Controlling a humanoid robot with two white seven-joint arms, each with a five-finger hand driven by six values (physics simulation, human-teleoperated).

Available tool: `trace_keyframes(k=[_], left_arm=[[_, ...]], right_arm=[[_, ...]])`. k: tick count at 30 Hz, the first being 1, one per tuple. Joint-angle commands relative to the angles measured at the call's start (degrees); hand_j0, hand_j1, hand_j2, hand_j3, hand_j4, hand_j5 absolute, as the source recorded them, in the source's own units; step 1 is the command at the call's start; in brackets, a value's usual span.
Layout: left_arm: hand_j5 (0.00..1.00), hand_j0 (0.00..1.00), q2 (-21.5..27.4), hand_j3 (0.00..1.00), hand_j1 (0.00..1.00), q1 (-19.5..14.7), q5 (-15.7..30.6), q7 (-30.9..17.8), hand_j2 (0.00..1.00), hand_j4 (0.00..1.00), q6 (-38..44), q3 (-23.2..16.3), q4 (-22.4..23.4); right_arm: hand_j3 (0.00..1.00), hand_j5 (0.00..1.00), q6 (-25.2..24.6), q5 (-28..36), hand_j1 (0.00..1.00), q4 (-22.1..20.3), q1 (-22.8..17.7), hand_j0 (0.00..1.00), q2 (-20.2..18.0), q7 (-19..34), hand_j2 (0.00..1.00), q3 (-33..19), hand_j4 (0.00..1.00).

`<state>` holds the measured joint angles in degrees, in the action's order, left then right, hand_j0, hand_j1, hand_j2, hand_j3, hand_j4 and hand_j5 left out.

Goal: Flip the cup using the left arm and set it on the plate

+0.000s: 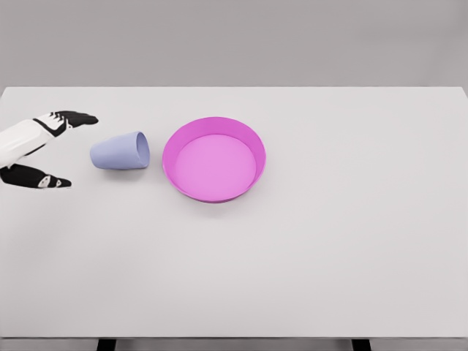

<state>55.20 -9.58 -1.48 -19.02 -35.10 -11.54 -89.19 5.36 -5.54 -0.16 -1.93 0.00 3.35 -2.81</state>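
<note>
Fingers of the left hand: spread wide, thumb low and the others high, grasping nothing; hand enters at the far left, well left of the plate, its opening turned toward the cup.

Cup: one, pale blue, lying on its side on the table, just left of the plate, mouth turned toward the plate rim, closed base toward the hand. Close to the fingertips but apart from them (a clear gap shows).

Plate: one, pink, shallow with a raised wall, holding nothing; serves as the reference for every place given.

Right hand: not visible.

Count: one hand, one cup, one plate, one table.

Risks, as judged: a cup on its side rolls easily, so a push from the fingertips before they close could send it against the plate wall or away across the table. A grip too near the base may let it slip during the flip. Set down on the raised wall instead of the flat middle, it would likely tip over.
</note>
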Motion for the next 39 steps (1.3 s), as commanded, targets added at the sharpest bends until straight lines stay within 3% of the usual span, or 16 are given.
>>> trace_keyframes(k=[1,5,9,12,14,20,22,25,28,32,34,39], left_arm=[[1.0,1.0,-0.62,1.0,1.0,0.0,0.68,-1.63,1.0,1.0,0.1,1.26,0.6],[1.0,1.0,-3.26,1.0,1.0,-0.17,0.16,-6.38,1.0,1.0,0.1,2.4,0.69],[1.0,1.0,3.86,1.0,1.0,-0.09,-1.25,-6.38,1.0,1.0,0.1,1.08,-0.54],[1.0,1.0,1.49,1.0,1.0,0.44,-1.07,-6.38,1.0,1.0,0.1,-0.06,-0.02],[1.0,1.0,-3.17,1.0,1.0,0.26,0.68,-6.38,1.0,1.0,0.1,-1.82,0.16],[1.0,1.0,-3.7,1.0,1.0,-0.35,11.14,-6.38,1.0,1.0,0.1,-1.91,2.71],[1.0,1.0,-4.05,1.0,1.0,-0.44,11.76,-6.38,1.0,1.0,3.1,-1.99,3.32],[1.0,1.0,-4.32,1.0,1.0,-7.03,11.06,-6.38,1.0,1.0,7.94,-8.67,8.24],[1.0,1.0,-4.23,1.0,1.0,-7.65,3.23,-6.47,1.0,1.0,15.32,-8.76,9.92],[1.0,1.0,-4.49,1.0,1.0,-9.05,3.23,-6.91,1.0,1.0,16.29,-9.11,9.04],[1.0,1.0,-4.67,1.0,1.0,-12.91,3.23,-6.9,1.0,1.0,16.37,-13.15,9.3],[1.0,1.0,-5.81,1.0,1.0,-18.54,3.23,-6.99,1.0,1.0,16.64,-18.52,9.13]], right_arm=[[1.0,1.0,0.0,0.0,1.0,-0.02,0.0,1.0,0.0,-0.01,1.0,-0.09,1.0],[1.0,1.0,0.0,0.0,1.0,-0.02,0.0,1.0,0.0,-0.01,1.0,0.0,1.0],[1.0,1.0,0.0,0.0,1.0,-0.02,0.0,1.0,0.0,-0.01,1.0,-0.09,1.0],[1.0,1.0,0.0,0.0,1.0,0.07,0.0,1.0,0.0,-0.01,1.0,0.0,1.0],[1.0,1.0,0.0,0.0,1.0,-0.02,0.0,1.0,0.0,0.08,1.0,0.0,1.0],[1.0,1.0,0.0,0.0,1.0,-0.02,0.0,1.0,0.0,-0.01,1.0,0.0,1.0],[1.0,1.0,0.0,0.0,1.0,-0.02,0.0,1.0,0.0,-0.01,1.0,0.0,1.0],[1.0,1.0,0.0,0.0,1.0,-0.02,0.0,1.0,0.0,-0.01,1.0,0.0,1.0],[1.0,1.0,0.0,0.0,1.0,-0.02,0.0,1.0,0.0,-0.01,1.0,0.0,1.0],[1.0,1.0,0.0,0.0,1.0,-0.02,0.0,1.0,0.0,0.08,1.0,0.0,1.0],[1.0,1.0,0.0,0.0,1.0,-0.02,0.0,1.0,0.0,-0.01,1.0,0.0,1.0],[1.0,1.0,0.0,0.0,1.0,-0.02,0.0,1.0,0.0,-0.01,1.0,0.0,1.0]])
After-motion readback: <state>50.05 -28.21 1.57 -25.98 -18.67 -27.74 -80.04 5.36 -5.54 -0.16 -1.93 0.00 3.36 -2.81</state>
